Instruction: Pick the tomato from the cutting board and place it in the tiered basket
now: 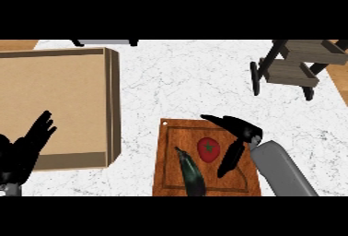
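I'm at the grasp step. My right hand hovers over the cutting board, fingers spread and not closed on anything, just right of the tomato. The tomato lies on the board beside a long dark vegetable. Next I must curl round the tomato without nudging that vegetable, lift, then carry it far right to the tiered basket. My left hand rests open, near left.

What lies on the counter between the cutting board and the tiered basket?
In the head view that stretch is bare white counter; the right hand hangs over the corner of the cutting board nearest the tiered basket.
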`<control>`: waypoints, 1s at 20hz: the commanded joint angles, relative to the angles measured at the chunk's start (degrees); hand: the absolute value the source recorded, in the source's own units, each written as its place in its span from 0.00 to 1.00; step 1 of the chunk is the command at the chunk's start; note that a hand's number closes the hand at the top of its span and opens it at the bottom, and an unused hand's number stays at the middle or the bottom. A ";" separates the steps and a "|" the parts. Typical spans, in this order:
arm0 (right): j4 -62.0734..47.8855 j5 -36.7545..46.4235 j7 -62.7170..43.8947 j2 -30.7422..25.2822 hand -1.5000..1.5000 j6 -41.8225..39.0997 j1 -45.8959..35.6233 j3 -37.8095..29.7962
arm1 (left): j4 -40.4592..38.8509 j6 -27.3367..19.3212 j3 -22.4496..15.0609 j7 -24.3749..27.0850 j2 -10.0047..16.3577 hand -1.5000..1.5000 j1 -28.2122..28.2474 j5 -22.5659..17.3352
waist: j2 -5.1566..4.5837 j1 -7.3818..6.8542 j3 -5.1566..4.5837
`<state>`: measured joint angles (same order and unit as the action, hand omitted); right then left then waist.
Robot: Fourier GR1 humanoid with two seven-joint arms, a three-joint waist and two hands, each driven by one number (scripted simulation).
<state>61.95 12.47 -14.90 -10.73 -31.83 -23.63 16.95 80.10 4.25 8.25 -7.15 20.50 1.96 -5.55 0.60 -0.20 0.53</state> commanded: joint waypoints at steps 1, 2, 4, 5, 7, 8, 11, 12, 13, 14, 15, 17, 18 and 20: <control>2.20 -0.73 -4.34 2.72 0.00 -1.53 0.13 -0.77 | -0.44 -2.35 -1.38 -0.66 -2.78 0.50 1.58 2.97 | -0.55 0.07 -0.53; 0.32 -0.05 -4.02 3.91 0.00 -0.96 -2.08 -1.06 | -0.18 -1.25 -0.78 -0.44 -2.51 0.50 2.34 2.20 | -0.59 -0.11 -0.53; -1.10 4.10 3.10 2.86 0.00 0.16 3.85 2.67 | 1.24 -0.39 -0.28 -1.94 -1.73 0.50 1.45 1.68 | -0.61 -0.04 -0.51; 1.27 0.23 -3.66 3.09 0.00 -3.13 -0.79 -1.22 | -3.20 -0.73 -0.63 0.18 -2.83 0.50 0.56 3.01 | -0.60 0.13 -0.54; -4.13 4.99 4.43 3.37 0.00 0.60 2.37 1.38 | -2.62 -0.05 0.43 0.93 -2.25 0.50 1.30 2.56 | -0.68 -0.10 -0.52; -6.72 2.88 -0.01 7.20 0.00 -0.63 -2.94 0.32 | -2.21 -1.21 -0.18 -1.17 -2.38 0.50 0.04 3.39 | -0.75 -0.35 -0.52; 0.44 5.93 9.55 4.52 1.00 1.66 2.31 2.46 | 0.16 -0.48 0.22 -2.32 -2.87 0.50 1.29 2.31 | -0.59 0.02 -0.51; -2.80 6.19 11.20 5.26 1.00 2.88 1.06 1.12 | 0.13 1.26 1.07 -0.17 -1.99 0.50 2.63 1.85 | -0.64 -0.22 -0.51; -1.89 7.34 11.20 6.28 1.00 4.59 2.01 1.64 | 1.30 0.20 1.78 -5.12 -1.19 0.50 -0.55 1.63 | -0.62 -0.05 -0.51; -0.24 7.61 11.93 5.65 1.00 4.99 4.45 1.87 | -1.92 0.90 0.84 0.20 -2.80 0.50 1.29 2.70 | -0.61 0.11 -0.53; 3.04 5.55 6.73 6.22 1.00 3.16 2.58 -0.29 | -1.55 1.52 1.67 -0.89 -1.93 0.50 1.62 2.49 | -0.56 0.14 -0.54; 2.26 6.81 10.62 5.75 1.00 5.76 5.76 -0.28 | -3.94 -1.22 -0.08 0.21 -4.66 0.50 -0.87 4.89 | -0.61 0.36 -0.54; 4.92 5.83 5.71 8.03 1.00 6.14 4.18 -1.39 | 3.42 2.95 2.44 -4.95 -1.04 0.50 2.12 0.89 | -0.50 0.03 -0.52; 0.03 6.02 7.53 7.53 1.00 6.71 0.08 -4.47 | -0.36 2.11 2.53 -1.71 -1.71 0.50 1.02 2.79 | -0.62 -0.06 -0.52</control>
<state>63.44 18.84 -6.60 -4.79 -26.46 -21.34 15.33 81.46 5.65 10.22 -7.97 18.86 2.60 -3.07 0.52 -0.05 0.40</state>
